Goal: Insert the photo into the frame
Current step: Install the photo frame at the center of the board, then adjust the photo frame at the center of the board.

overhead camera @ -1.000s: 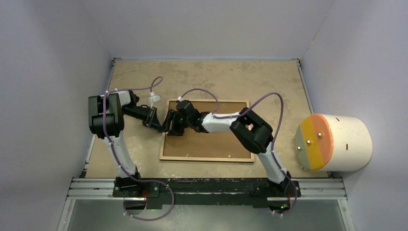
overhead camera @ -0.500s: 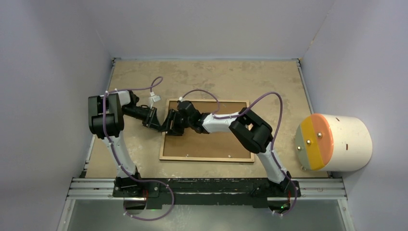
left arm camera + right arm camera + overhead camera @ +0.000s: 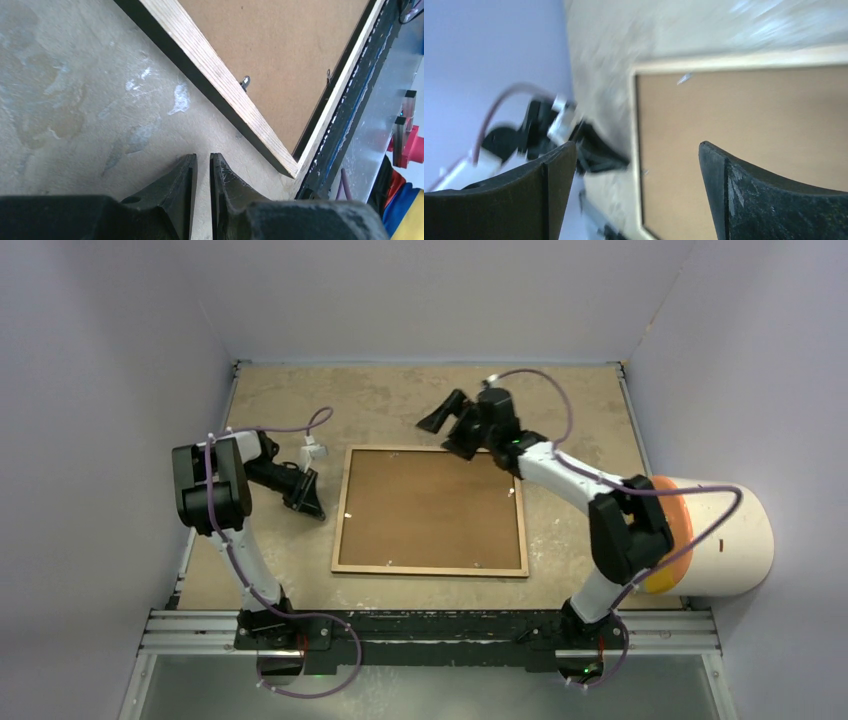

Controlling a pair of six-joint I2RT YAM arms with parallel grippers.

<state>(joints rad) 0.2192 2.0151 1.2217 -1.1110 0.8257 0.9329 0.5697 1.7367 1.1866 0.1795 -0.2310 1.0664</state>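
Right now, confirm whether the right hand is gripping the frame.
No, the right hand is wide open and empty, and the frame lies apart from it.

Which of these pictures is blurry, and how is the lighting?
Right wrist view: the frame and table are smeared with streaky blur; only the fingers in front look sharp. Left wrist view: crisp, wood grain on the frame plain. Top view: sharp, soft even light, only faint shadows on the table.
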